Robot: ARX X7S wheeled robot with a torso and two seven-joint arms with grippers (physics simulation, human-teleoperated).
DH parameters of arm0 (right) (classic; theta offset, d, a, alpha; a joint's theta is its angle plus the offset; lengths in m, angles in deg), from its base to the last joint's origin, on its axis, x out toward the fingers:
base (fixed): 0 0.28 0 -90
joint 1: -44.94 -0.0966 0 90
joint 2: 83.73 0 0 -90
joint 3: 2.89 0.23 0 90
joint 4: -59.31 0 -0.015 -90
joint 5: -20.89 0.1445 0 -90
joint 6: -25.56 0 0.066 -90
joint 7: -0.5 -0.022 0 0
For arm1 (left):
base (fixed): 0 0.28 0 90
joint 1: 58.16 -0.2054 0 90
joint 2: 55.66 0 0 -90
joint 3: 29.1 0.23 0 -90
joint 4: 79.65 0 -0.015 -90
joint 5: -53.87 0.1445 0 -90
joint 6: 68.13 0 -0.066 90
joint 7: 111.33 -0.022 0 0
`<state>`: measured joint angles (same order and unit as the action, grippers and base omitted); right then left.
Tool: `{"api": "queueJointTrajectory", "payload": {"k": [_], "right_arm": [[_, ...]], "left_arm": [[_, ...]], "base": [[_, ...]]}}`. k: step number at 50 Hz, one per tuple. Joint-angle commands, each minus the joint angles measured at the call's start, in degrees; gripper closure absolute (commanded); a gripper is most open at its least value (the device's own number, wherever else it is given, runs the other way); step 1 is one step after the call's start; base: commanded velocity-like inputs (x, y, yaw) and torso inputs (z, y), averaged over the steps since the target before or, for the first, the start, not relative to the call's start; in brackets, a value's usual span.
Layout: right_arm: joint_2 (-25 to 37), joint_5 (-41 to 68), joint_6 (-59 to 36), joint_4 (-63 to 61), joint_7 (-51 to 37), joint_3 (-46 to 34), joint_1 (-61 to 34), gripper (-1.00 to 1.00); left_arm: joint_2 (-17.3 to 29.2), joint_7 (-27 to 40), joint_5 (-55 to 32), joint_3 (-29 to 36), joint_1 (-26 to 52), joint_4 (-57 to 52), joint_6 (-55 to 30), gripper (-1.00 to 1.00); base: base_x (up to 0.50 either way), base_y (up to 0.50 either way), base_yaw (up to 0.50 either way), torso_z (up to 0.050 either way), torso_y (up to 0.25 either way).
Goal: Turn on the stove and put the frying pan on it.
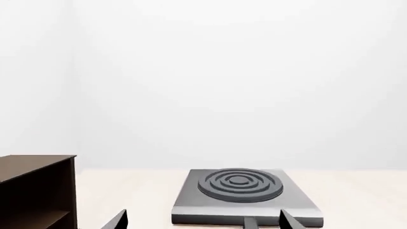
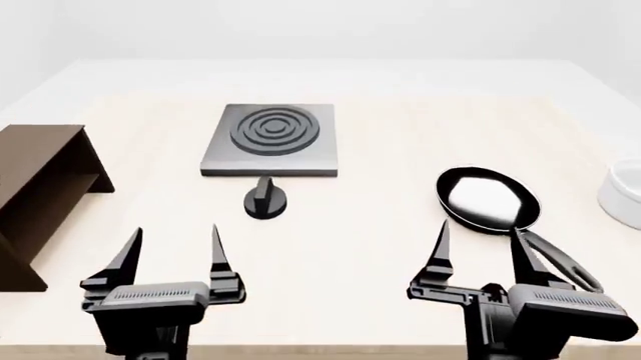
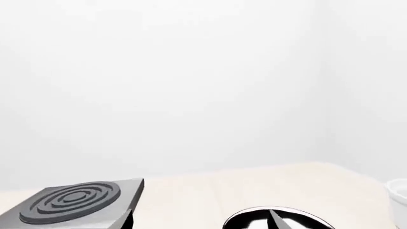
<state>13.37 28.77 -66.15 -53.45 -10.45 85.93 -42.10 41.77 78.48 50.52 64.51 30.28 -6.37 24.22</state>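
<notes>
The stove (image 2: 269, 139) is a flat grey plate with a ringed burner, at the table's far middle; its black knob (image 2: 264, 200) sits just in front of it. The stove also shows in the left wrist view (image 1: 243, 193) and the right wrist view (image 3: 75, 200). The frying pan (image 2: 487, 199) lies at the right, its glossy inside up and its handle (image 2: 556, 260) pointing toward me. My left gripper (image 2: 177, 244) is open and empty, near the front edge, short of the knob. My right gripper (image 2: 479, 243) is open and empty, just before the pan, beside its handle.
A brown wooden shelf (image 2: 40, 187) stands at the left edge, also in the left wrist view (image 1: 37, 191). A white bowl (image 2: 626, 193) sits at the far right. The light wooden table (image 2: 361, 247) runs to a white wall behind.
</notes>
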Motion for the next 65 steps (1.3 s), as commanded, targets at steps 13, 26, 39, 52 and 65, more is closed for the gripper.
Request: {"api": "queueJointTrajectory", "payload": {"k": [13, 26, 39, 52, 65], "right_arm": [[1.51, 1.04, -0.29, -0.78, -1.70, -0.69, -0.38, -1.00], [1.55, 1.09, 0.34, -0.45, -3.36, -0.58, -0.69, -1.00], [2.64, 0.41, 0.65, 0.22, -3.13, -2.25, -0.23, -1.00], [3.14, 0.51, 0.26, 0.84, -3.62, -3.01, -0.39, -1.00], [3.74, 1.09, 0.28, 0.88, -3.76, -3.56, -0.29, -1.00]], "left_arm": [[1.25, 1.83, -0.20, 0.95, 0.45, -0.10, 0.19, -1.00], [1.80, 2.34, -0.86, 1.41, 0.73, 0.10, 0.07, -1.00], [2.55, 3.27, -1.77, 0.82, 1.74, 0.81, -1.00, -1.00], [2.87, 4.38, -1.78, -0.29, 4.02, 12.86, 0.64, -1.00], [2.65, 4.43, -2.17, 0.31, 4.71, 21.40, 1.59, -1.00]], "base": [[0.50, 0.00, 0.00, 0.000, 0.000], [0.50, 0.00, 0.00, 0.000, 0.000], [0.00, 0.00, 0.00, 0.000, 0.001], [0.00, 0.00, 0.00, 0.000, 0.000], [0.00, 0.00, 0.00, 0.000, 0.000]]}}
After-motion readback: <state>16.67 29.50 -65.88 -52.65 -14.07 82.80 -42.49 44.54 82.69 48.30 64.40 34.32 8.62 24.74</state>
